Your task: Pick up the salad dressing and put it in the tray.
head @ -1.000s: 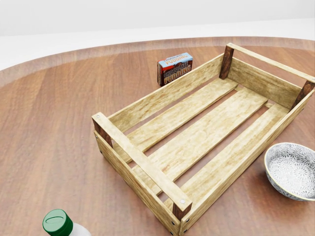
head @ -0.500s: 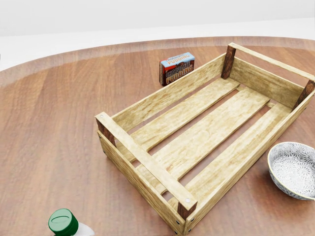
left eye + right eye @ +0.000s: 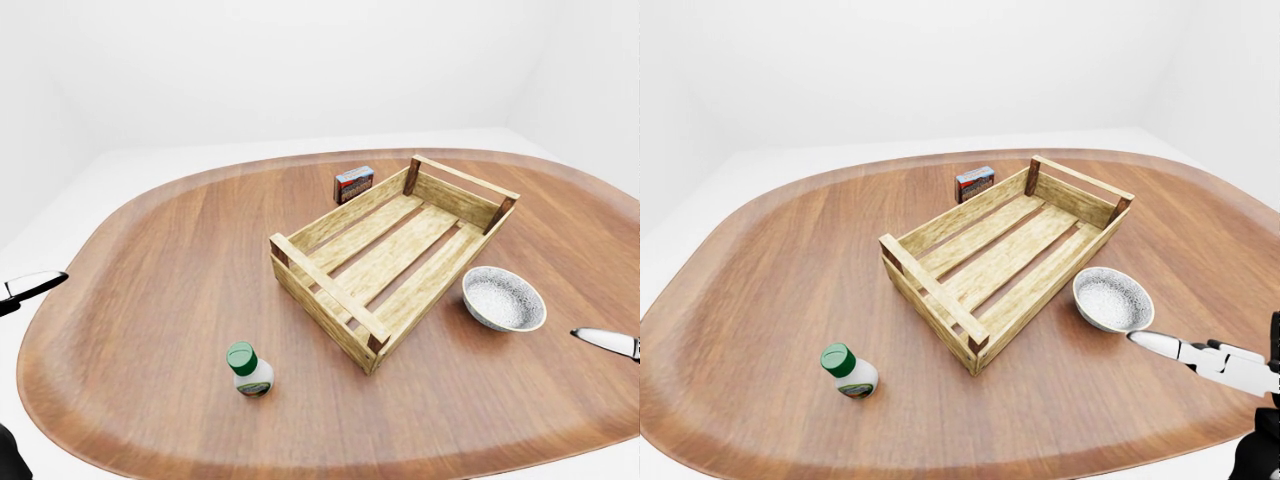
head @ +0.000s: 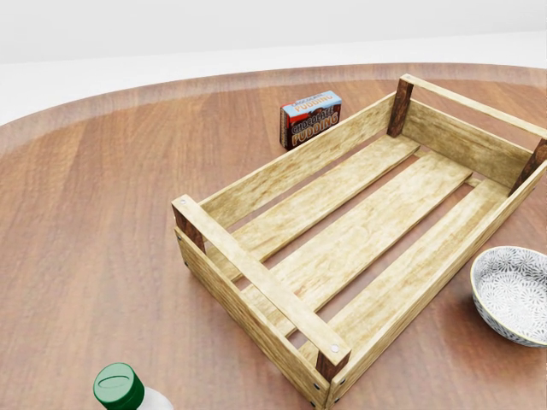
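Observation:
The salad dressing point(image 3: 250, 370) is a small white bottle with a green cap. It stands upright on the wooden table, to the lower left of the tray, and shows at the bottom of the head view point(image 4: 126, 393). The tray point(image 3: 325, 291) is an empty slatted wooden crate lying at an angle in the middle of the table. My left hand point(image 3: 35, 286) shows only as a straight finger at the left edge, far from the bottle. My right hand point(image 3: 1185, 350) reaches in at the lower right, fingers straight, holding nothing, just below the bowl.
A chocolate pudding box point(image 4: 310, 120) stands just beyond the tray's far long side. A patterned grey bowl point(image 3: 503, 298) sits right of the tray. The table's rounded edge point(image 3: 60, 400) curves close below the bottle.
In the head view, the whole picture has slid slightly to the right, so the camera has moved. The bottle, tray, box and bowl keep their places on the table.

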Tool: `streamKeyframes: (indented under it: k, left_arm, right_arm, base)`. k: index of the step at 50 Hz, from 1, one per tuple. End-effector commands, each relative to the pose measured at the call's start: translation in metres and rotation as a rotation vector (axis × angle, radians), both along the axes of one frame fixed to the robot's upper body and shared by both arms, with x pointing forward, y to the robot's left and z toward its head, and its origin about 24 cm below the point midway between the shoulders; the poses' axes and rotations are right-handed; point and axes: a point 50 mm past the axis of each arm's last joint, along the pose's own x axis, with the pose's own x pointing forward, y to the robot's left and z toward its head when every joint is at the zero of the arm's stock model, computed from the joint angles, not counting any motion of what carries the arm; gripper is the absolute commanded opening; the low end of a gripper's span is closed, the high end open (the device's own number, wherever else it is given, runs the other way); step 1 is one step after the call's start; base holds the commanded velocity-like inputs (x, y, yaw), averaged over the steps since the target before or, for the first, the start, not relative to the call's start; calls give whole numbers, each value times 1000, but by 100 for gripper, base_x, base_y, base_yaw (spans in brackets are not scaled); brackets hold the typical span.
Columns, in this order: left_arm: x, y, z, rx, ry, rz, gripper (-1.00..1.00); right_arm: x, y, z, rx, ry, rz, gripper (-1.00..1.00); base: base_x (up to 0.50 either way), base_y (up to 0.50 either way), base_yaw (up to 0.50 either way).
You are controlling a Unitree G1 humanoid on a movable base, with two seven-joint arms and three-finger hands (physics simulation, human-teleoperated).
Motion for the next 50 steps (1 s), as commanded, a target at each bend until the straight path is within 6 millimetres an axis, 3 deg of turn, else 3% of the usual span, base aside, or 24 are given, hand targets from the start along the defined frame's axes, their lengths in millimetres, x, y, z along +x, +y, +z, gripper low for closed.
streamKeyframes:
  k: [1, 12, 20, 24, 26, 32, 33, 38, 39, 50]
  left_arm:
    - [1, 0, -1, -1, 4, -2, 100]
    - [1, 0, 0, 2, 4, 0, 100]
    - [1, 1, -1, -2, 9, 0, 100]
    - [0, 1, 0, 0, 2, 1, 100]
    - [0, 1, 0, -1, 4, 3, 100]
    - [-1, 2, 0, -2, 1, 2, 100]
    - [0, 1, 0, -1, 0, 2, 100]
    - [0, 1, 0, -3, 1, 2, 100]
    - [3, 3, -5, -11, 24, 1, 100]
    - [2, 4, -5, -13, 26, 3, 100]
  right_arm:
    - [4, 4, -3, -14, 31, 22, 100]
    - [-2, 1, -5, 41, -6, -33, 100]
    - [8, 10, -4, 19, 2, -25, 100]
    - [12, 22, 6, -13, -46, 31, 100]
    - [21, 40, 15, -65, -79, 100, 100]
    - [42, 66, 25, -165, -94, 227, 100]
    - [68, 96, 26, -231, -71, 338, 100]
    - [93, 129, 21, -303, -11, 451, 100]
    - [127, 190, 1, -481, 139, 658, 100]
    - [134, 194, -11, -509, 245, 633, 100]
  base:
    - [50, -5, 0]
    - [16, -2, 0]
    - [0, 0, 0]
    - [0, 0, 0]
    - [0, 0, 0]
    - [0, 0, 0]
    - [0, 0, 0]
    - [0, 0, 0]
    - [0, 0, 0]
    - [0, 0, 0]
